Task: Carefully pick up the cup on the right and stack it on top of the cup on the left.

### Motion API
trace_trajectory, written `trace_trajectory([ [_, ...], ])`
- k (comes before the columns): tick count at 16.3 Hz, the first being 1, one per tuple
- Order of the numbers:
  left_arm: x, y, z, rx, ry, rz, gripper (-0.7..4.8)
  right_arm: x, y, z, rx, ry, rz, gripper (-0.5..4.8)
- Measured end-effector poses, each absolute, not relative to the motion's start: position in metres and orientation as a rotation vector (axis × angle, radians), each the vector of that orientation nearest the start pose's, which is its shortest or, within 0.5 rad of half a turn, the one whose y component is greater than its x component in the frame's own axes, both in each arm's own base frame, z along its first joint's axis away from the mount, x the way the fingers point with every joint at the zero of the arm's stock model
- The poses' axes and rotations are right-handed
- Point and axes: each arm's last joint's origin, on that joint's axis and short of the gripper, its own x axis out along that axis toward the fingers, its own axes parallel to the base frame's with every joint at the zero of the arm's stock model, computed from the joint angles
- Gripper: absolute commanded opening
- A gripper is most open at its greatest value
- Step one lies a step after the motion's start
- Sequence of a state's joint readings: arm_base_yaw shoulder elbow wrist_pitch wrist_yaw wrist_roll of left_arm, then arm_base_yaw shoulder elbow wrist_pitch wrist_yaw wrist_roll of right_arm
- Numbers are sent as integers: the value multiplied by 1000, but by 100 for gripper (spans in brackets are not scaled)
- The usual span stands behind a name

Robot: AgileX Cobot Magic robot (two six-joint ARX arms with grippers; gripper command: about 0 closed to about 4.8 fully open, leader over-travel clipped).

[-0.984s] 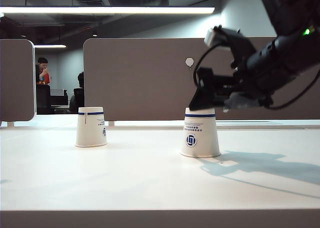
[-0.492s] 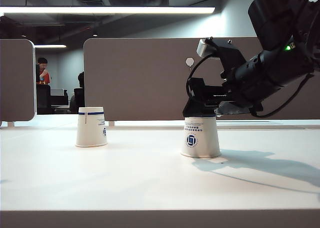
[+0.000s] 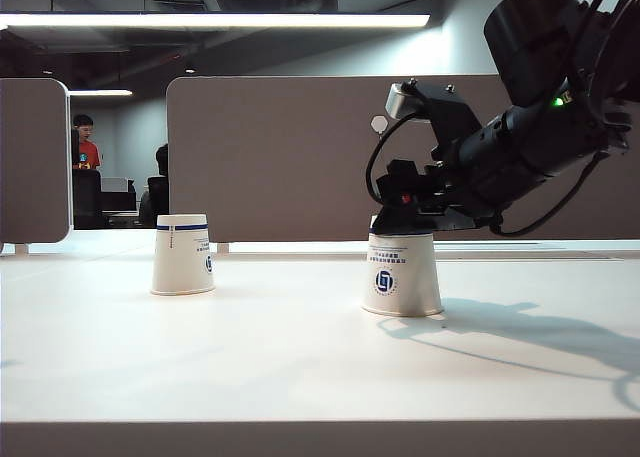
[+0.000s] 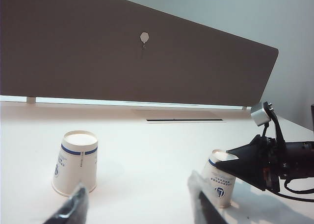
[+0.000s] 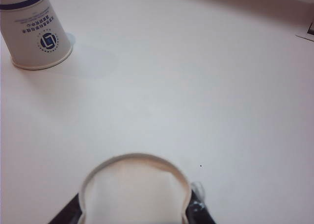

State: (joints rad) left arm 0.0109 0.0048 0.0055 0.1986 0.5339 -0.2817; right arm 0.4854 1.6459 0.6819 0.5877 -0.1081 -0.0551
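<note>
The left cup [image 3: 183, 254] stands inverted on the desk [image 3: 300, 357]; the left claw [image 4: 137, 204] hangs parted, away. The right claw [image 3: 400, 217] straddles the right cup [image 3: 401, 274], closing; grip unclear. Thin paper crushes easily: pinch gently near its stiffer base.

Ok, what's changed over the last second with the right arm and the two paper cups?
The right gripper sank over the top of the right-hand upside-down white paper cup and is closing around it. Both that cup and the left-hand white paper cup stayed put; the left gripper stayed open.
</note>
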Motion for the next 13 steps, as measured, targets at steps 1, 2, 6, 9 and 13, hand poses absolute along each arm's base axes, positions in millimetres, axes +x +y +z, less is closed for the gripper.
trace_trajectory([
  [1, 92, -14, 183, -220, -119, -544, 278, 280, 151, 164, -124, 359, 597, 198],
  [2, 92, -14, 183, -220, -119, -544, 278, 280, 151, 164, -124, 359, 597, 198],
  [6, 92, -14, 183, -220, -119, -544, 278, 286, 156, 177, -105, 278, 644, 198],
  [9, 92, -14, 183, -220, -119, -544, 278, 300, 183, 222, -104, 118, 734, 198],
  [13, 92, -14, 183, -220, -119, -544, 278, 321, 212, 248, -121, 46, 774, 198],
])
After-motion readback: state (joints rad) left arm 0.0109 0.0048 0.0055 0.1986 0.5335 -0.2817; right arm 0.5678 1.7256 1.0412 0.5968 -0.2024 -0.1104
